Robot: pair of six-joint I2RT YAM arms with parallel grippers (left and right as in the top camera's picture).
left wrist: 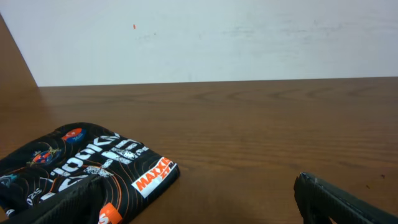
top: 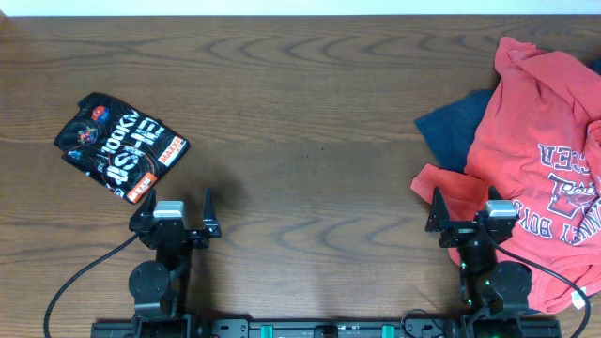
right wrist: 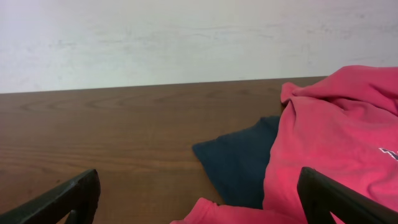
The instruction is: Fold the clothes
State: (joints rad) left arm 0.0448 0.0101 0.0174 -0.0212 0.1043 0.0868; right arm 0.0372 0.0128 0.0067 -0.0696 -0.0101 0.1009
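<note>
The black jersey with orange-red lines and logos lies folded into a small packet at the left of the table; in the left wrist view the jersey sits at the lower left. My left gripper stands open just in front of it, empty; in its own view the left gripper has its left finger over the jersey's near edge. A red printed T-shirt lies crumpled at the right over a navy garment. My right gripper is open and empty over the T-shirt's near corner. The right wrist view shows the right gripper with the T-shirt and the navy garment ahead of it.
The brown wooden table spreads between the two piles. A pale wall rises behind its far edge. The arm bases and cables sit along the near edge.
</note>
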